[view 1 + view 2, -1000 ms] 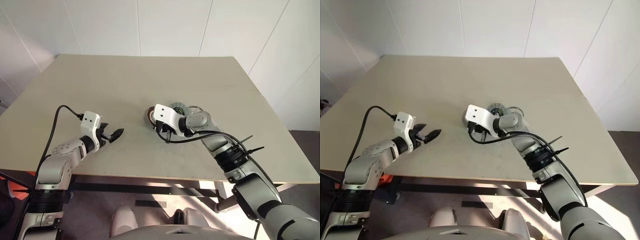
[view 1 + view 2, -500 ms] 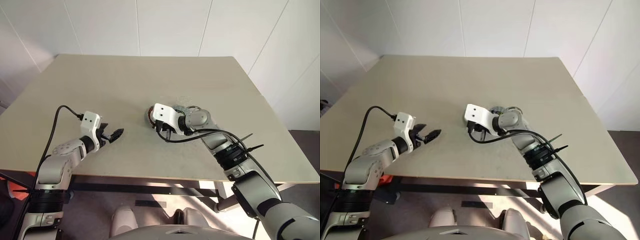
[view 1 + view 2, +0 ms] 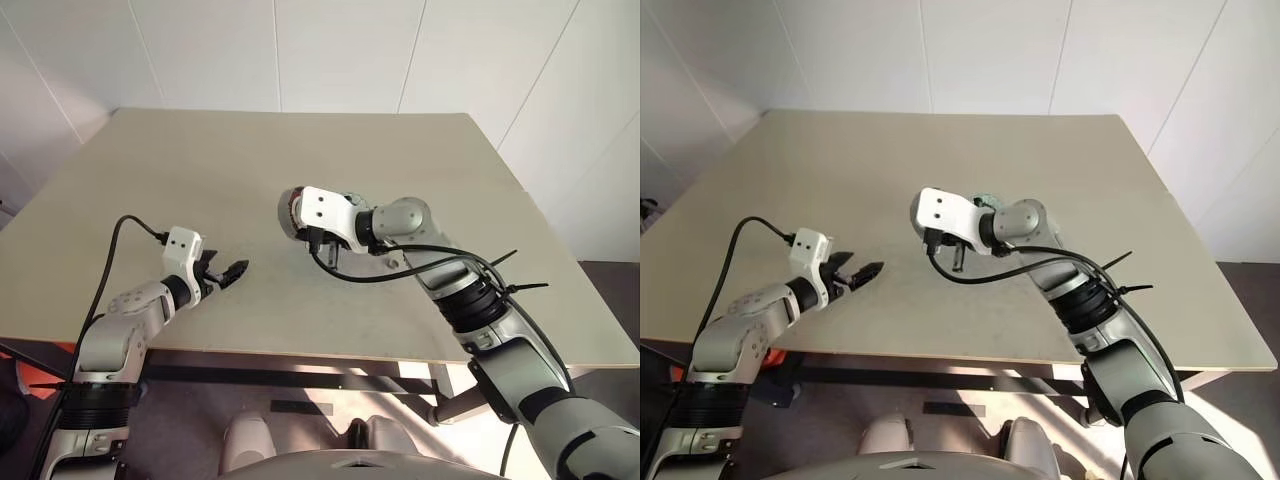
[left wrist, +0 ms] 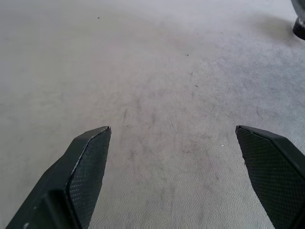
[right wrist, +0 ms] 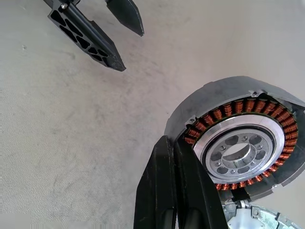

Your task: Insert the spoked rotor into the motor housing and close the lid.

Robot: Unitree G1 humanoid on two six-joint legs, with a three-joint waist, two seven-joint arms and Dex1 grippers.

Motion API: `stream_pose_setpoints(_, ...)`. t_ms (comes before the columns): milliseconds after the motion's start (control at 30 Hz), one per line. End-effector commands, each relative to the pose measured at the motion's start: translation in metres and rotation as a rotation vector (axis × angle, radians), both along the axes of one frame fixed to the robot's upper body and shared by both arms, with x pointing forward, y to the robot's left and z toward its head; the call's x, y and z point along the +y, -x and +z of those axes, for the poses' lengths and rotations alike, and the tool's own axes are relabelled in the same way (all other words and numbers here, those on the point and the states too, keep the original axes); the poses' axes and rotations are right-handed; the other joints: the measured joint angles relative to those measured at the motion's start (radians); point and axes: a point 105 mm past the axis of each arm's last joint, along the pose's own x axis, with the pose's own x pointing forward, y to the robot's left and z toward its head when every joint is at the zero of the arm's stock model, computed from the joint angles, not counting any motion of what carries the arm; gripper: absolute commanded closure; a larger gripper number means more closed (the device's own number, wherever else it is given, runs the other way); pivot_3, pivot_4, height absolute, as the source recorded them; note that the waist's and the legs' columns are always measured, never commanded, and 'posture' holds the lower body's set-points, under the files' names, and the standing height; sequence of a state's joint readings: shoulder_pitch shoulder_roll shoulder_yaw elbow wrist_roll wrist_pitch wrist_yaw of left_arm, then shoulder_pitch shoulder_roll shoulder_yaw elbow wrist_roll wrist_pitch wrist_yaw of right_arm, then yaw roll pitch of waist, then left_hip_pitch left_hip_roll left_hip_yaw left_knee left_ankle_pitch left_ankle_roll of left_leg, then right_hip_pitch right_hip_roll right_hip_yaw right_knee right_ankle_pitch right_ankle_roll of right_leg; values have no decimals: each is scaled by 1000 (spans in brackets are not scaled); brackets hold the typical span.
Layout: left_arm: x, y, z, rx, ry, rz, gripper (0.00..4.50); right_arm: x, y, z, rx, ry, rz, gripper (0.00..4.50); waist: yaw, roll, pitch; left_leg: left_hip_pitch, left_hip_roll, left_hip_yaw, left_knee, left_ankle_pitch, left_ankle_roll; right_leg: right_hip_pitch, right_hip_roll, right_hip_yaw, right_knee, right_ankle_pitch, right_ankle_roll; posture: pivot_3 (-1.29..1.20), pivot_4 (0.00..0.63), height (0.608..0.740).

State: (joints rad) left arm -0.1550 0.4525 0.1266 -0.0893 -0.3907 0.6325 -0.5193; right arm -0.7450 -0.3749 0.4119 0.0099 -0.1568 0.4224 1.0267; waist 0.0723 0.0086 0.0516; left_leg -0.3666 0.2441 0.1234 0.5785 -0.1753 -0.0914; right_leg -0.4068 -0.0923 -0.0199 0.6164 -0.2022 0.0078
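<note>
Raised since a second ago, the right pincer (image 5: 177, 191) now hangs above the beige worktop (image 3: 300, 160) with its two black fingers pressed together on the thin rim of the motor housing. Just beside those fingers, in the right wrist view, hangs the round grey motor housing (image 5: 200, 102), its ring of copper-wound coils and silver spoked hub facing up; a silvery round part (image 5: 248, 217) peeks out at its near edge, though what it is cannot be told. From the head views the housing is held up over the worktop's middle, mostly hidden behind the right arm. Well apart to the left, the left pincer (image 3: 228, 272) has not shifted, hovering low over bare worktop, its fingers (image 4: 81, 171) spread wide and empty.
</note>
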Motion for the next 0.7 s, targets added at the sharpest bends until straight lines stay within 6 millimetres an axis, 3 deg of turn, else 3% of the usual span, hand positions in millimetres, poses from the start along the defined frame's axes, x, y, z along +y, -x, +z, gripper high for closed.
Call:
stream_pose_setpoints(33,0,-2,10,-44,-1,-1,68,-7,4,23,-77,-8,13,4472,1,0,0,0,0,0,0,0,0,0,0,0,0,0,0,0,0,740)
stream_pose_setpoints(333,-4,-3,5,-38,13,1,68,-37,9,7,-31,82,-23,4472,2,0,0,0,0,0,0,0,0,0,0,0,0,0,0,0,0,740)
stream_pose_setpoints(700,1,0,3,-29,9,13,68,-56,24,-7,29,119,-39,4472,4,0,0,0,0,0,0,0,0,0,0,0,0,0,0,0,0,740)
